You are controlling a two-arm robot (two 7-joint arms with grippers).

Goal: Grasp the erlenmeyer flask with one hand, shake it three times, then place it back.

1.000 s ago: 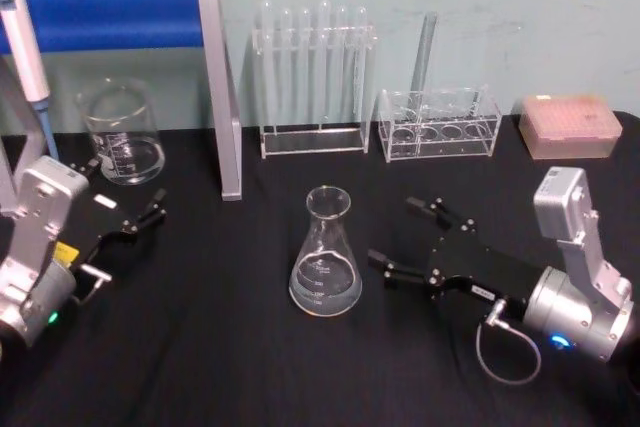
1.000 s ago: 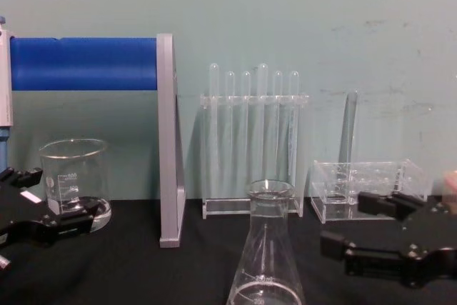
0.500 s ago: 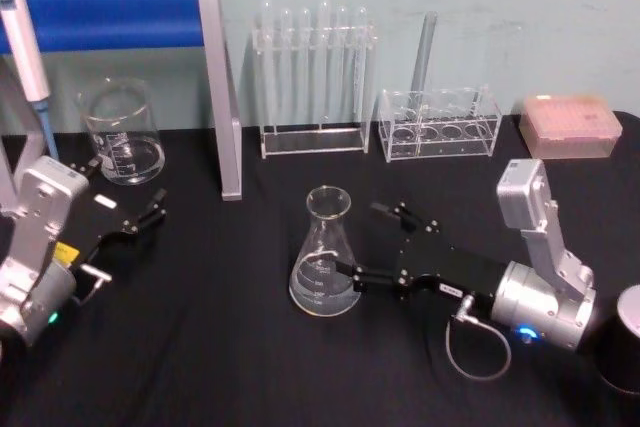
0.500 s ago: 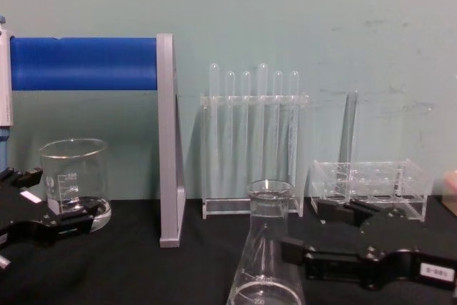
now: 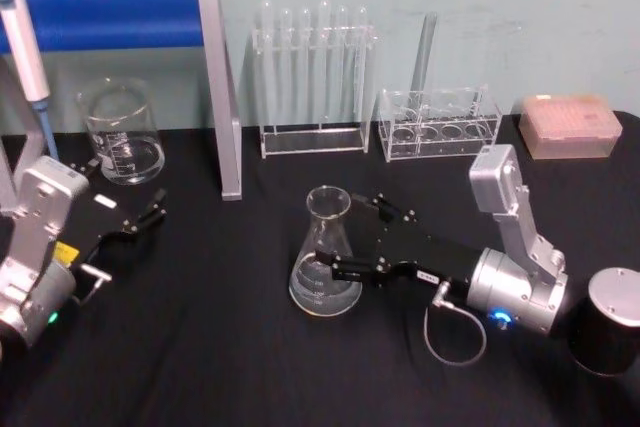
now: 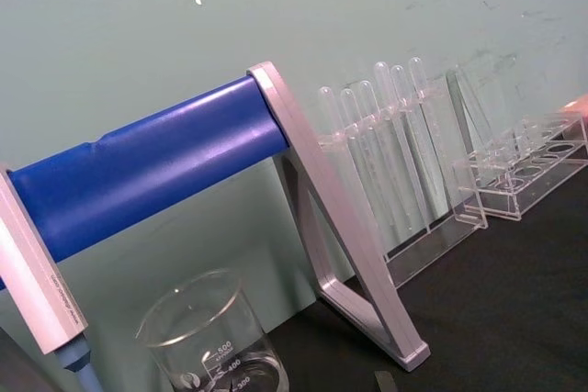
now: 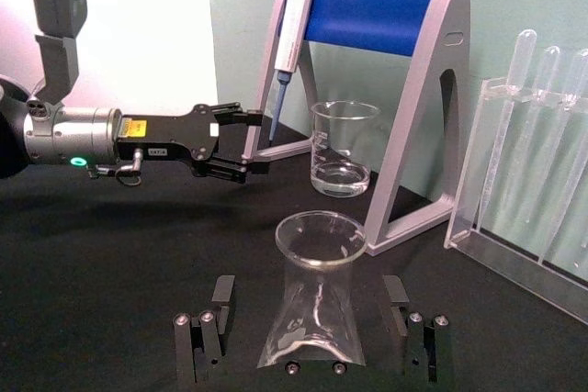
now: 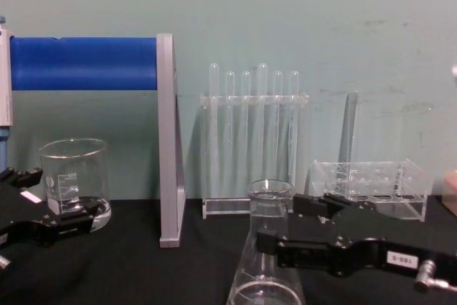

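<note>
the erlenmeyer flask (image 5: pixel 326 265) stands upright on the black table (image 5: pixel 200 347), about midway between the left and right edges and a little nearer the front edge than the back. the right gripper (image 5: pixel 343 230) reaches in low from the right-hand side and straddles it. its jaws are spread wide: one finger lies on the front side of the glass and the other on the back side, level with the cone's shoulder. in the right wrist view the flask (image 7: pixel 317 300) sits centred between the two fingers (image 7: pixel 220 293), with a gap of black cloth showing on each side, so neither pad touches the glass. its base lies close in front of the gripper's palm. in the chest view the near finger crosses in front of the cone just below the neck, and the white numbered label shows on the gripper body.

the left gripper (image 5: pixel 128 192) rests near the left edge of the table, well apart from the flask, its jaws also apart and pointing towards the beaker (image 5: pixel 122 132).

that beaker stands at the back left, under the blue bar of a silver stand (image 5: pixel 218 87), on whose left end a pipette (image 5: pixel 25 42) hangs. the stand's right leg comes down behind and to the left of the flask, apart from it. along the back edge are a test tube rack (image 5: pixel 313 77) filled with tubes, a low rack (image 5: pixel 438 122) holding one tall tube, and a pink tip box (image 5: pixel 568 125) towards the back right corner. a black cylinder (image 5: pixel 610 322) at the right edge, just beside the right wrist, is part of the right arm.
</note>
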